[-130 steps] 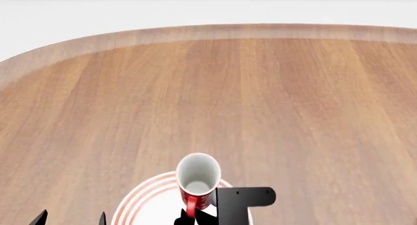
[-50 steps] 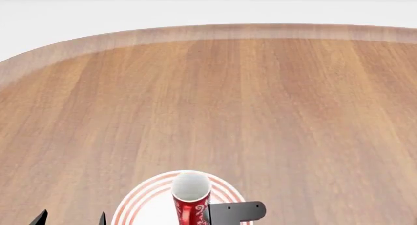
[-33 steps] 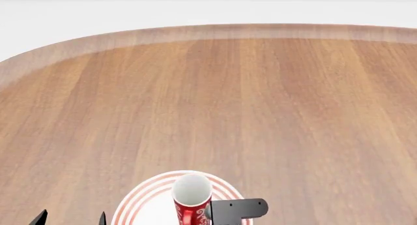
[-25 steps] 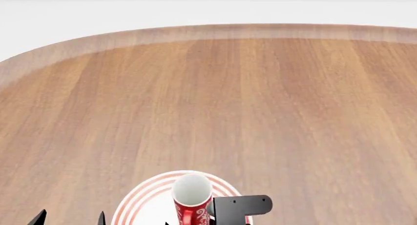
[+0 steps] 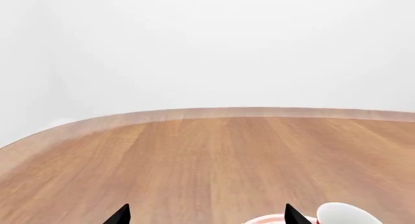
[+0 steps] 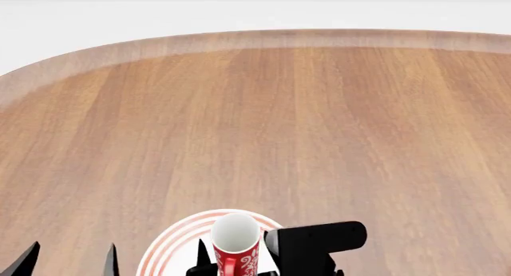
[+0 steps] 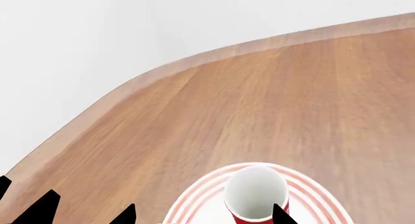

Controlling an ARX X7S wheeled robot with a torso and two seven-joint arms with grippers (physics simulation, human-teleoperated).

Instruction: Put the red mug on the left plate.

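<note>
The red mug (image 6: pixel 236 252) with white scrolls stands upright on the left plate (image 6: pixel 172 247), a white plate with red rings, at the near edge of the head view. My right gripper (image 7: pixel 201 215) is open. The mug (image 7: pixel 256 196) sits between its tips, close to one fingertip (image 7: pixel 280 214); I cannot tell if they touch. The plate (image 7: pixel 194 202) lies under it. My left gripper (image 6: pixel 68 263) is open and empty, left of the plate. In the left wrist view, this gripper (image 5: pixel 207 216) shows the mug rim (image 5: pixel 347 215) beside one tip. The mug's handle points toward the near edge.
The wooden table (image 6: pixel 264 120) with a raised rounded rim stretches away in front, against a white background. The right arm's black body (image 6: pixel 319 240) stands just right of the mug. No second plate or other mug is in view.
The mug came down from its raised position and now stands on the plate. My right gripper has let go and opened around it. The left fingertips shifted slightly left.
</note>
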